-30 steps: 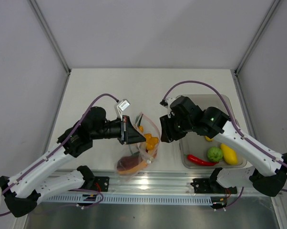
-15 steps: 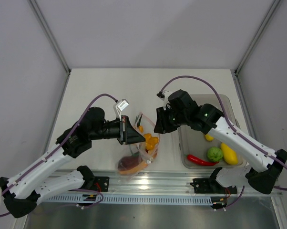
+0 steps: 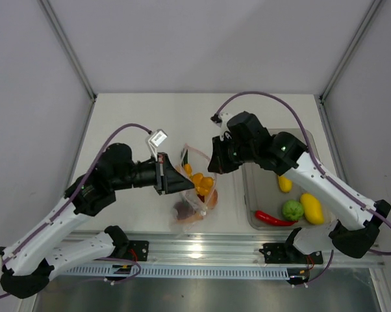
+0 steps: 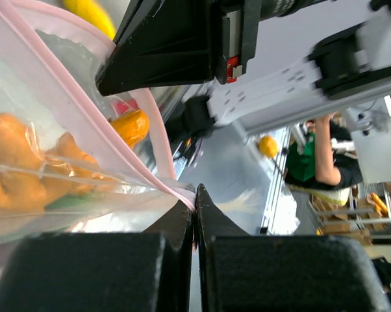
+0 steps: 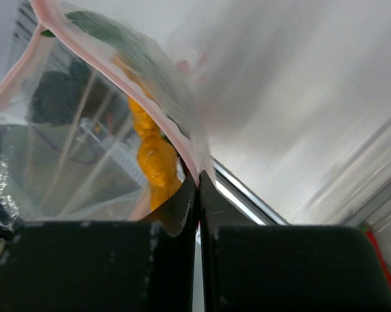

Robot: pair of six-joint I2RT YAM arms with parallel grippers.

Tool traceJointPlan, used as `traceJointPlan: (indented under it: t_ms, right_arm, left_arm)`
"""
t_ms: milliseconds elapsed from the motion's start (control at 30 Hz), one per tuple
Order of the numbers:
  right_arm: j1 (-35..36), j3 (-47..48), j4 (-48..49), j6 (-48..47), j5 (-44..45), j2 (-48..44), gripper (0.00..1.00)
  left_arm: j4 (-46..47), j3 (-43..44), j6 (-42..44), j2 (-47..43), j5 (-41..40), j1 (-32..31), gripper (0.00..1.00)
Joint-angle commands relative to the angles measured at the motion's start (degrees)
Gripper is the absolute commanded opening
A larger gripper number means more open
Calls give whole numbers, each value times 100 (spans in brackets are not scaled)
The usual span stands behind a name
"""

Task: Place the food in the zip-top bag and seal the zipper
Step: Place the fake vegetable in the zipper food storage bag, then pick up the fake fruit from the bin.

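Observation:
The zip-top bag (image 3: 197,195) hangs between my two grippers at mid table, its mouth held up. Inside it lie orange chunks (image 3: 201,182), a green stalk (image 5: 117,36) and a reddish-brown piece (image 3: 182,208). My left gripper (image 3: 191,186) is shut on the pink zipper (image 4: 127,140) at the bag's left mouth edge, as the left wrist view shows (image 4: 194,190). My right gripper (image 3: 212,169) is shut on the opposite edge of the zipper (image 5: 182,146), its tips (image 5: 199,175) pinching the strip. More food lies in the bin: two yellow fruits (image 3: 312,207), a green fruit (image 3: 292,209) and a red chili (image 3: 270,218).
The rigid grey bin (image 3: 312,146) stands at the right, under my right arm. An aluminium rail (image 3: 202,244) runs along the table's near edge. White walls and metal frame posts (image 3: 69,49) enclose the table.
My right gripper moved left to the bag's mouth and shut on its edge. My left gripper rose with its edge, lifting the bag.

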Motion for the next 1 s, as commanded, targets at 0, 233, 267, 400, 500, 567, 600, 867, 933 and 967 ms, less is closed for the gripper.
traceJointPlan:
  t_ms: [0,233,267,400,500,567,600,867,933,967]
  right_arm:
    - [236,1300,-400,-48,262,77,0]
    - [280,420,266,225,-239,6,0]
    - [272,242,450,234,-248,33,0]
    - [184,-42,462,199,-4,243,0]
    - [306,827,-83,67,383,384,0]
    - [473,1589,-399,84,455,385,0]
    - [543,1794,-470,163,464,376,0]
    - [205,813,573,498,-507,146,0]
    - [0,837,418,462,-766,392,0]
    - [25,1116,-192,401,-340,585,0]
  left_arm:
    - [-63,952,-33,-461,-166,0,1]
    - [-222,173,-243,-884,-738,9,1]
    - [-170,-134,-261,-849,-747,27,1]
    - [-64,-735,-516,-665,-362,569,1]
    - [-300,-174,-525,-664,-106,844,1]
    - [-371,404,-534,-717,26,836,1]
    - [-354,677,-586,-752,105,835,1]
    - [-212,13,-710,-798,167,1036,1]
    - [-432,-111,-849,-542,595,1283,1]
    - [-320,-111,-972,-532,1059,1258,1]
